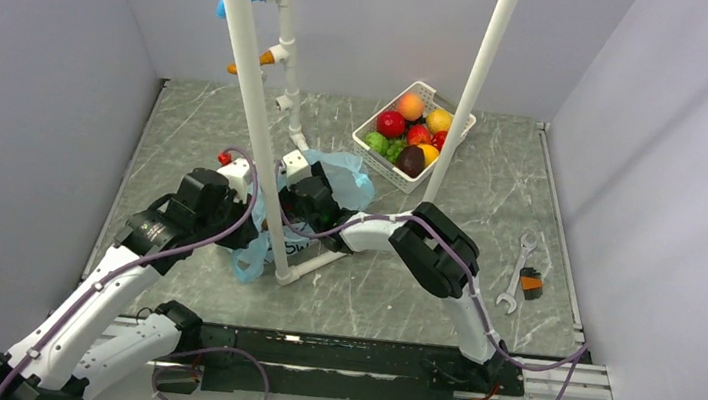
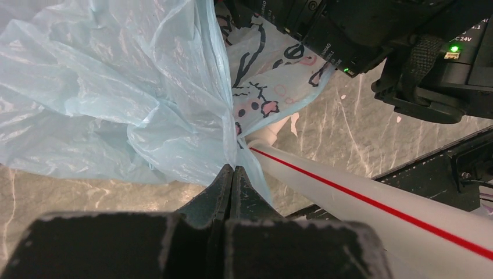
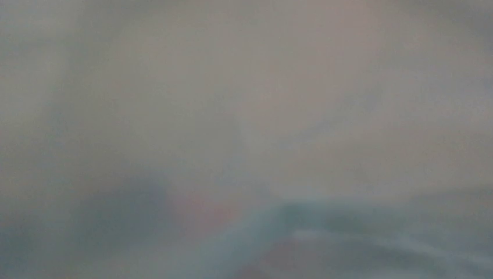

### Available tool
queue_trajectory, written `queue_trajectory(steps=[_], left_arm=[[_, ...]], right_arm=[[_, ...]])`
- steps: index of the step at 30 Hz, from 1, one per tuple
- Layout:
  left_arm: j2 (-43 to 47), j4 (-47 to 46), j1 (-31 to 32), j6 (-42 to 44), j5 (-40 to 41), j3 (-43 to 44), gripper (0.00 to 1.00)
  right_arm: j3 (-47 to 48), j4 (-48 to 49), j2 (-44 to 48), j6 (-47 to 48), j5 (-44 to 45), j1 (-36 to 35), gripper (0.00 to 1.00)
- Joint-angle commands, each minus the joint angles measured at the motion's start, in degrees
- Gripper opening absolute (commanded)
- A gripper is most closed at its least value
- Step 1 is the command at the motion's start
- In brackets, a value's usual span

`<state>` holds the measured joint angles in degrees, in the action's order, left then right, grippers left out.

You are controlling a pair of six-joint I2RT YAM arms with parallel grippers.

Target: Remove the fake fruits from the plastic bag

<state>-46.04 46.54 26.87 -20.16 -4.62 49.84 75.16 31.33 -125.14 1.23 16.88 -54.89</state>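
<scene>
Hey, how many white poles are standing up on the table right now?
3. The front pole stands by the plastic bag, the branched pole behind it, the right pole by the basket. None looks hidden.

The plastic bag is pale translucent blue, and its white panel carries a pink-and-black cartoon at upper centre of the left wrist view. The left end effector is black. At lower right, a white pipe bears a thin red stripe. From above, the counter is grey with pale veins. At upper centre, a white slotted basket shows red and orange fake fruits, green fruits and a dark purple fruit.
</scene>
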Motion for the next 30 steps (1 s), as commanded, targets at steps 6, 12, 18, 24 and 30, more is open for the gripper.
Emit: queue_trajectory(steps=[6, 12, 18, 24, 30], left_arm=[[-1.24, -1.72, 0.02, 2.1, 4.24, -2.48, 0.0], [-1.42, -2.91, 0.0, 2.06, 7.83, -3.61, 0.0], [-0.66, -5.91, 0.0, 2.3, 9.94, -5.3, 0.0], [-1.41, -6.72, 0.02, 2.4, 10.26, -5.39, 0.0], [1.47, -7.55, 0.02, 2.76, 10.54, -5.71, 0.0]], right_arm=[[3.82, -3.89, -1.34, 0.19, 3.48, -0.13, 0.88], [2.39, -3.53, 3.18, -2.82, -1.23, -0.13, 0.63], [-2.0, -5.66, 10.42, -7.48, -8.26, -0.13, 0.43], [-7.1, -9.54, 18.65, -12.87, -16.38, -0.06, 0.21], [-9.62, -12.85, 23.33, -19.59, -27.66, 1.02, 0.06]])
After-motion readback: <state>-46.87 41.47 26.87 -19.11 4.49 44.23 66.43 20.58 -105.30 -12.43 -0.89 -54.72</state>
